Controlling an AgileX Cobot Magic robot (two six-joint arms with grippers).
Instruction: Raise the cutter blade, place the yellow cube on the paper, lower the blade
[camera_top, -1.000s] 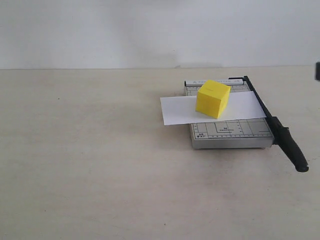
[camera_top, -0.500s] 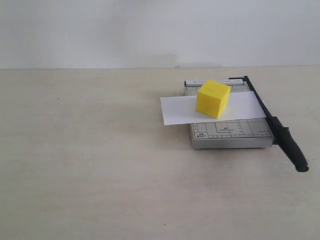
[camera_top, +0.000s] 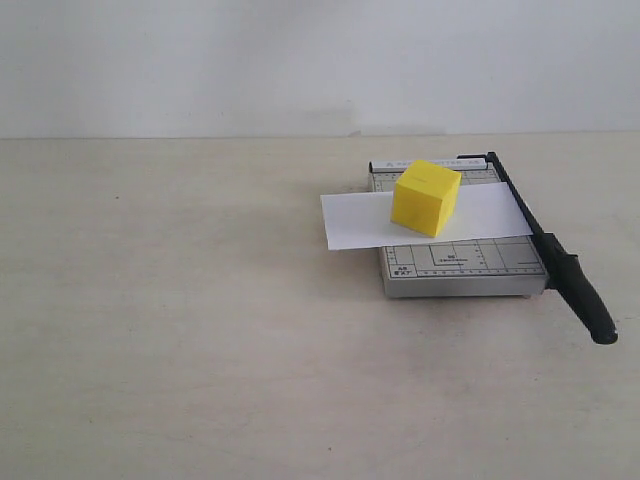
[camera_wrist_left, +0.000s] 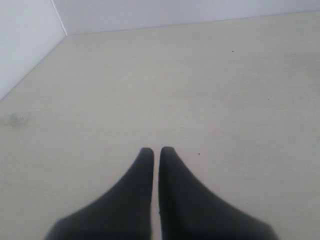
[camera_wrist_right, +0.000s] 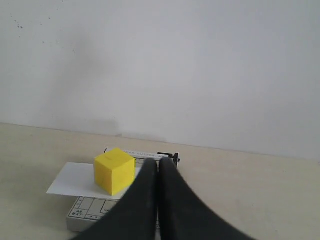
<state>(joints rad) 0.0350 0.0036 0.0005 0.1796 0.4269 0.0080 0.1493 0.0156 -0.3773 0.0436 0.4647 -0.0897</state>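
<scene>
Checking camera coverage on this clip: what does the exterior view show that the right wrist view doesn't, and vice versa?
Only the exterior view: the cutter blade at full length, handle included, lowered along the edge of the grey board; no gripper shows. Only the right wrist view: the right gripper, shut, blocking part of the board. Both: the yellow cube sitting on the paper across the board.

The exterior camera looked across the table (camera_top: 200, 350) toward the wall (camera_top: 300, 60), sharing the yellow cube (camera_top: 426, 197) with the right wrist camera; the left one faced tabletop.
</scene>
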